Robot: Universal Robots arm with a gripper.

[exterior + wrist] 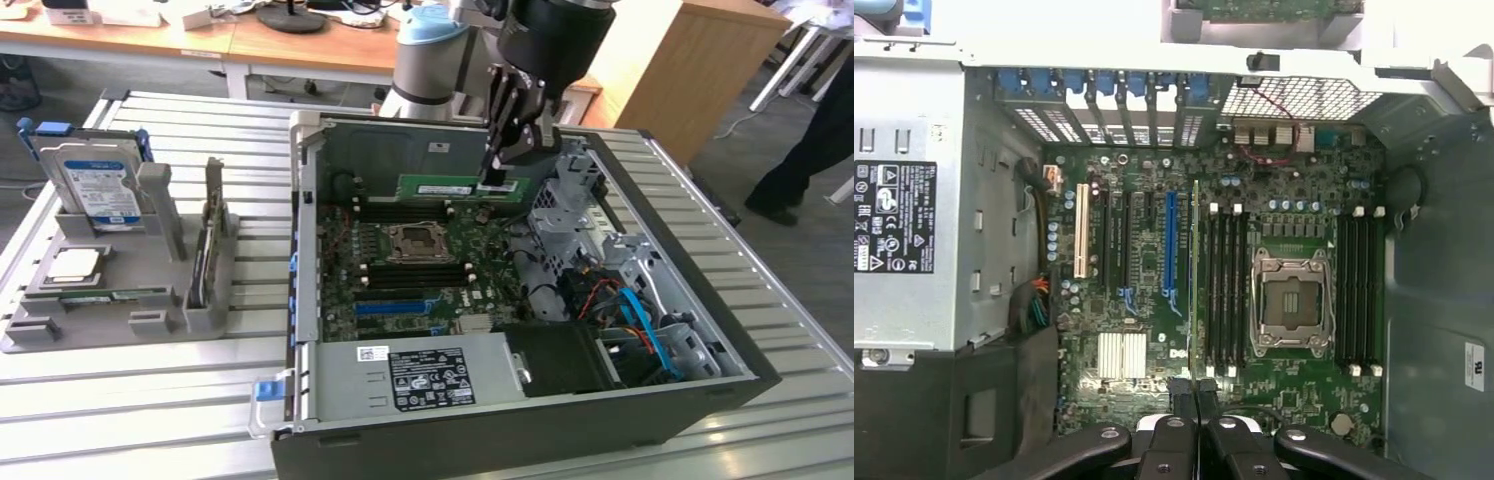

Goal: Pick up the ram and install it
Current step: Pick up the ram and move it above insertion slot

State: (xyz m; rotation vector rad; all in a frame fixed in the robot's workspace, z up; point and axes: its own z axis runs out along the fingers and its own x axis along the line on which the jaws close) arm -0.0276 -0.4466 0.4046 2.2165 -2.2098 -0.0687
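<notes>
Ram (447, 188) is hanging in the hand (494, 183), fingers clamping shut on it, hovering over the motherboard (400, 285) inside the open PC case (534, 430), near its back wall. Hard drive (91, 185) is sitting in a gray holder (80, 325), well apart.

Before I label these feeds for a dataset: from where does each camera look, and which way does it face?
Exterior view: off the arm, above the case and its open side, looking down at a slant; shows the arm and the pincer shut on the ram.
Wrist view: on the wrist, facing straight down at the motherboard; shows the pincer.
Shared: pincer, ram, motherboard, socket.
</notes>
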